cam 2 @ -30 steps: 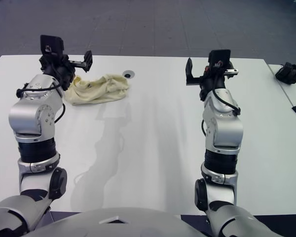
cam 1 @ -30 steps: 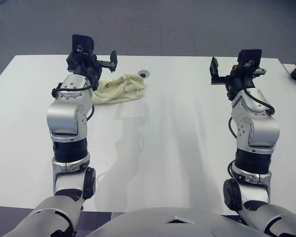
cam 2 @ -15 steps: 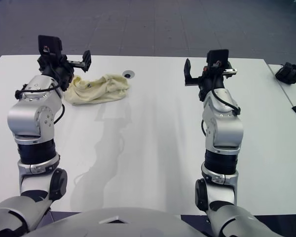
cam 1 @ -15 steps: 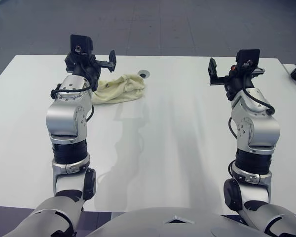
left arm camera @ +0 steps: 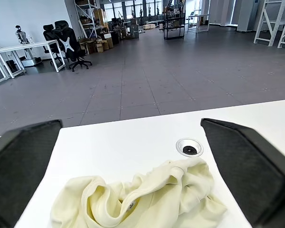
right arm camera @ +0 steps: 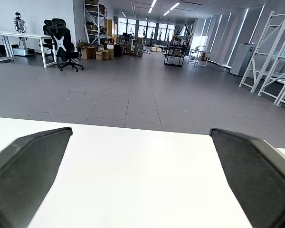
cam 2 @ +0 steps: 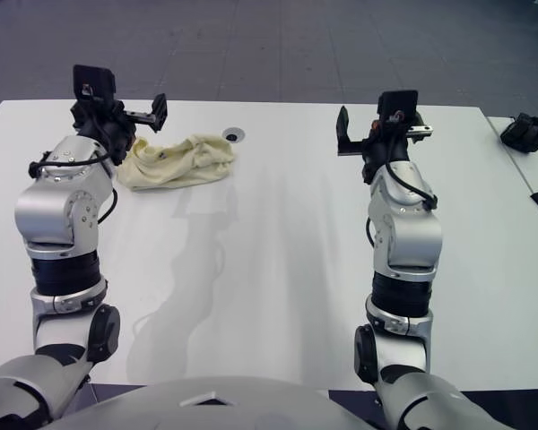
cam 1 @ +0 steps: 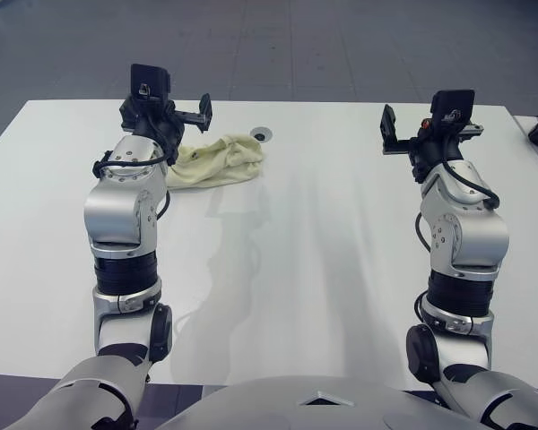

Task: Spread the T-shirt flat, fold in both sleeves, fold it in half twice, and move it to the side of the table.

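Observation:
The pale yellow T-shirt [cam 1: 217, 159] lies crumpled in a heap at the far left of the white table [cam 1: 305, 251]. My left gripper [cam 1: 172, 109] hovers well above the heap's near-left edge, open, with nothing in it. In the left wrist view the T-shirt [left arm camera: 142, 194] sits below and between the two wide-apart fingers [left arm camera: 23, 161]. My right gripper [cam 1: 421, 125] is held over bare table at the far right, well away from the shirt. Its fingers [right arm camera: 28, 166] are spread wide and hold nothing.
A round cable grommet [cam 1: 262, 133] is set in the table just beyond the shirt. A black object [cam 2: 525, 132] rests on a separate surface past the table's right edge. Open grey floor lies beyond the far edge.

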You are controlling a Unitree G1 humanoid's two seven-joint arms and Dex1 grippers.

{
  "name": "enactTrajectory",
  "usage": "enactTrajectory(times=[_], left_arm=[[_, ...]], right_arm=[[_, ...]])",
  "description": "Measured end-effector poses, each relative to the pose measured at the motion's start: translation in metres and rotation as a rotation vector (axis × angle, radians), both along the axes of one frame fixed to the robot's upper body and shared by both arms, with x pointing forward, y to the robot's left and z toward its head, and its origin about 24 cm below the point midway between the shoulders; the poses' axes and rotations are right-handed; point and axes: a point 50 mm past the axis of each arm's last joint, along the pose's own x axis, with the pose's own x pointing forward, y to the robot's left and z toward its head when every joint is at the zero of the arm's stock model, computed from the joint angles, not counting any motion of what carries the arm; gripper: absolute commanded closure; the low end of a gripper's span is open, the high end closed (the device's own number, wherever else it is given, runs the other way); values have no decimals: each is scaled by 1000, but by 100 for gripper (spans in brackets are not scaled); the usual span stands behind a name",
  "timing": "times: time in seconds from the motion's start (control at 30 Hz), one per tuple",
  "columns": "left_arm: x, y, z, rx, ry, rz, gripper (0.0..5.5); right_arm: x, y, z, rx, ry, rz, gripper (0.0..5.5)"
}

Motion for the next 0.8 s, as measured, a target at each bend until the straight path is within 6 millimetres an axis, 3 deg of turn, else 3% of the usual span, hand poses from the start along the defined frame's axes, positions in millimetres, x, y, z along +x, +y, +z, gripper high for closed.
enactTrajectory(times=[0.23,0.4,0.57,0.7,0.8], left_arm=[[21,11,-19,19,43,23,10],[51,26,-53,109,151,45,10],[66,35,-90,183,287,64,10],[68,45,-112,399,410,17,10],[68,52,-110,555,449,-61,10]], right_arm=[[2,-1,0,2,-11,-3,13],[2,1,-2,7,-9,2,13],[3,1,-3,9,-1,2,13],[4,1,-3,10,-5,2,13],[6,2,-1,11,-13,5,13]])
